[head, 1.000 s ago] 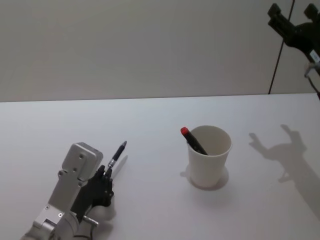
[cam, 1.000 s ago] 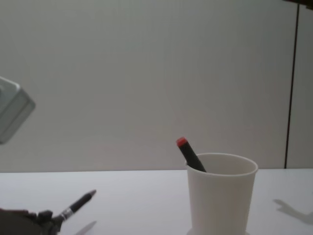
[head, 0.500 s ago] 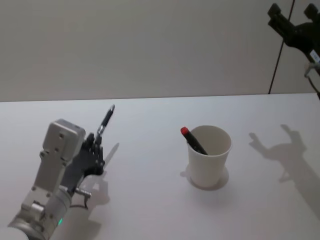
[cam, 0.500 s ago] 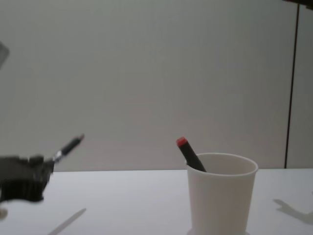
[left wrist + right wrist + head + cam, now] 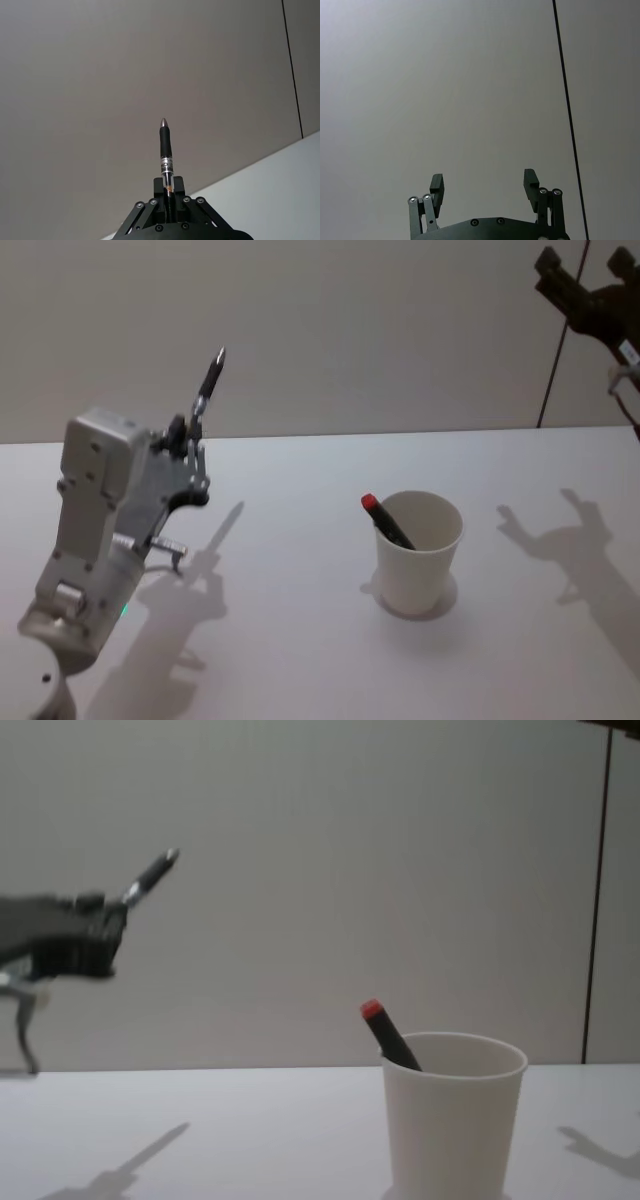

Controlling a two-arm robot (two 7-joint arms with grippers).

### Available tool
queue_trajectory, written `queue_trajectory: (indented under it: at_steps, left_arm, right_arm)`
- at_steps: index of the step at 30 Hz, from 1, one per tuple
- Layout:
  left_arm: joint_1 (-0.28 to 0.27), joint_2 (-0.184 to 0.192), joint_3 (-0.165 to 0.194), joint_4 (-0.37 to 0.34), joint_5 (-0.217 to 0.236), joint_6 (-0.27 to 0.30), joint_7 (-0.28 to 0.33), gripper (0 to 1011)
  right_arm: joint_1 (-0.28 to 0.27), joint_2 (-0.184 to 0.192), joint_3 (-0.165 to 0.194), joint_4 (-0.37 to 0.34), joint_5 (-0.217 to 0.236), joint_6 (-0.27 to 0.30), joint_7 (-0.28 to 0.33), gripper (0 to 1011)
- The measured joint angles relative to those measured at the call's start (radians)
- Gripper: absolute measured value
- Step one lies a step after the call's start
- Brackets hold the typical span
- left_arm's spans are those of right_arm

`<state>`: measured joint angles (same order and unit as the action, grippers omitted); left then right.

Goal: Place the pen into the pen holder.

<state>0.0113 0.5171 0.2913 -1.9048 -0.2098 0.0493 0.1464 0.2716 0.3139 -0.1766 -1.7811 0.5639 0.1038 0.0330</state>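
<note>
One marker point(image 5: 388, 524) leans in the one cup point(image 5: 420, 570). My left gripper point(image 5: 195, 430) pinches one pen point(image 5: 208, 388) above the desk; my right gripper point(image 5: 484, 186) is wide open and empty.

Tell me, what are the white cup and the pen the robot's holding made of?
The cup looks like matte white paper, with a rolled rim. The slim pen in the left gripper seems black plastic or rubber, with a shiny, metal-looking tip and band.

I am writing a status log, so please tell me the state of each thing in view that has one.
slim black pen: gripped, tilted tip-up, above the table.
left gripper: shut on the slim black pen.
red-tipped marker: leaning inside the paper cup.
paper cup: upright on the table.
right gripper: open, empty, raised.
</note>
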Motion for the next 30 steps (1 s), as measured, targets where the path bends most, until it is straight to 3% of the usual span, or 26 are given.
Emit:
queue_trajectory:
  at_steps: [10,21,30]
  left_arm:
    - [-0.115,-0.078,-0.004,0.056,0.035,-0.096,-0.093,114]
    - [-0.231,-0.166,0.01,0.136,0.059,-0.185,-0.217,114]
    - [-0.258,-0.194,0.018,0.164,0.07,-0.211,-0.253,114]
  right_arm:
    - [0.003,-0.002,0.002,-0.005,0.055,0.017,0.045,1001]
    - [0.013,-0.013,0.008,-0.021,0.211,0.077,0.1,1001]
    - [0.024,-0.025,0.009,-0.034,0.338,0.156,0.119,1001]
